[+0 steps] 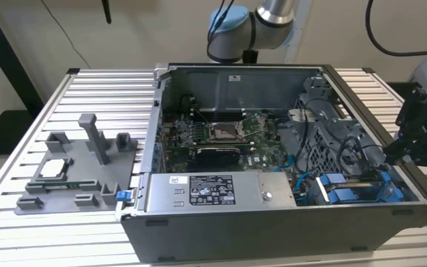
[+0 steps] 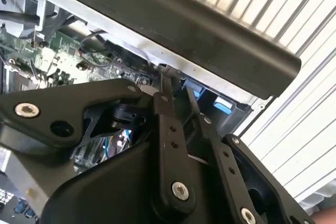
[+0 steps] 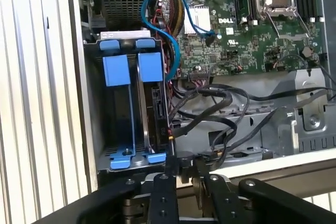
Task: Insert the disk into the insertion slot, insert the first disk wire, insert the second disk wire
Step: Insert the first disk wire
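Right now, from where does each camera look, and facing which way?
Exterior view: off the arm, above the open computer case; arm and gripper show.
First wrist view: on the wrist, facing past the gripper into the drive cage.
Second wrist view: on the wrist, facing past the gripper at the case wall.
All share the gripper.

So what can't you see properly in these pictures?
Whether the gripper holds anything: second wrist view, its own black linkage blocks it.
What the two blue frames hold: first wrist view, they sit edge-on in the drive cage.
Where the black cables end: first wrist view, they drop behind the gripper.
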Robot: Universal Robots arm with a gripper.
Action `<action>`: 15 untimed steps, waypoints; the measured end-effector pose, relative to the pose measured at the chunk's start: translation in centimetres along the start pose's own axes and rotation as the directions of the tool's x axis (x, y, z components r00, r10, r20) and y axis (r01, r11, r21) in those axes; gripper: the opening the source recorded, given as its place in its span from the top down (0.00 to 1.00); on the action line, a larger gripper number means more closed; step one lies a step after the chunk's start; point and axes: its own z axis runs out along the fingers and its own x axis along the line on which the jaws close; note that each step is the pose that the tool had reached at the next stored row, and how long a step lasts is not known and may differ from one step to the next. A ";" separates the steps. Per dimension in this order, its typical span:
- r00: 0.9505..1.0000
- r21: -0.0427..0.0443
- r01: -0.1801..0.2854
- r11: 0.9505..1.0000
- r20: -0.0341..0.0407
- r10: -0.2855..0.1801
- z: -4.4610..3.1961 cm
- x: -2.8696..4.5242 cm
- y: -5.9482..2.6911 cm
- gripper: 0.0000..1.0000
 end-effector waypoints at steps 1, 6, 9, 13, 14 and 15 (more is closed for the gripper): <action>1.000 -0.001 0.000 1.000 0.005 0.000 0.06 0.05 -0.13 1.00; 1.000 -0.002 -0.002 1.000 0.023 0.002 0.43 0.32 -0.34 1.00; 1.000 -0.001 -0.007 1.000 0.024 0.007 0.45 0.36 -0.35 1.00; 1.000 -0.001 -0.012 1.000 0.026 0.012 0.42 0.56 -0.37 1.00; 1.000 0.000 -0.013 1.000 0.026 0.013 0.40 0.63 -0.38 1.00; 1.000 0.000 -0.014 1.000 0.027 0.014 0.39 0.68 -0.38 1.00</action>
